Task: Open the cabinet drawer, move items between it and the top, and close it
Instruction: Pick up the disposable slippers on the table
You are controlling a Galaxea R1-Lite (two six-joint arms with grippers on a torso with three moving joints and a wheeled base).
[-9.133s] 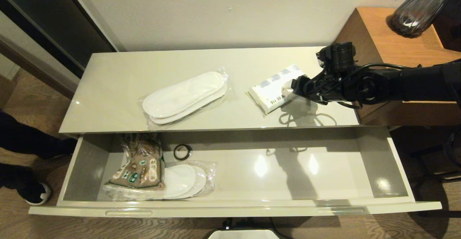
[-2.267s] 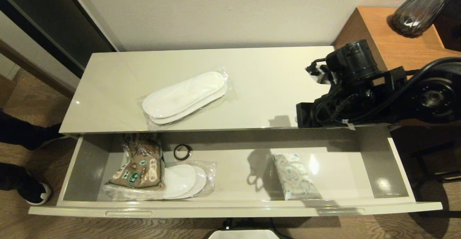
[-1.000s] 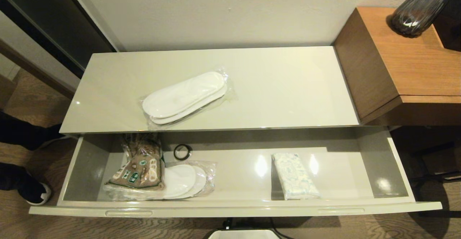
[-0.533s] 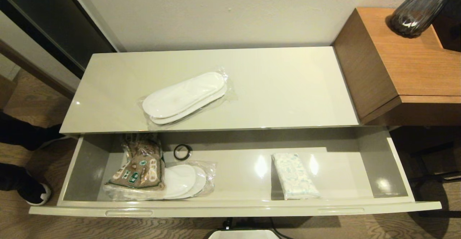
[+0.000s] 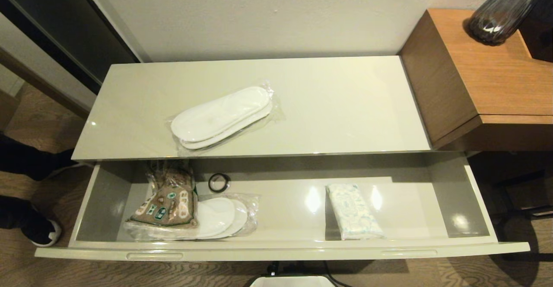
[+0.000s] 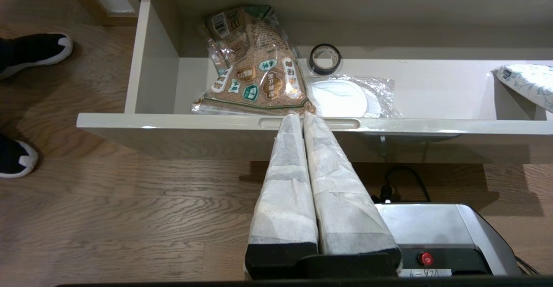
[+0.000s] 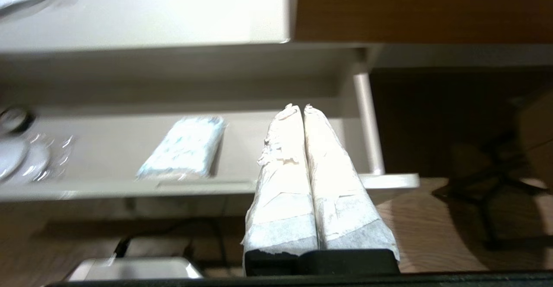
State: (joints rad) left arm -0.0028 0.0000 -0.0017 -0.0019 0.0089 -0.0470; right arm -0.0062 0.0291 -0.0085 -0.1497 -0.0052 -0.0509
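The head view shows no arm at all. It shows the cabinet drawer point(image 5: 276, 248) pulled fully out below the top point(image 5: 337, 101), and both of its slot handles along the front edge. On the top lies one pair of wrapped slippers point(image 5: 222, 116), a little left of the middle and near the front edge; the right half of the top is bare. Inside the drawer, at the left, the brown printed packet point(image 5: 168, 196) lies over a second pair of slippers point(image 5: 222, 215), with the small black ring point(image 5: 218, 182) just behind them. The tissue pack point(image 5: 354, 211) lies right of the middle, its near end touching or almost touching the front wall. Between the slippers and the tissue pack the drawer floor is free.

Only the wrist views show the grippers. The left gripper point(image 6: 301, 115) hangs low in front of the drawer, above the wooden floor, with its wrapped fingers pressed together and holding nothing; its tips line up with the left slot handle point(image 6: 309, 123), but I cannot tell if they touch it. This view also shows the barcode on the packet. The right gripper point(image 7: 298, 106) is also closed and empty, in front of the drawer's right end, beside the tissue pack and apart from it. The orange-brown wooden cabinet point(image 5: 484, 75) stands higher against the top's right edge.
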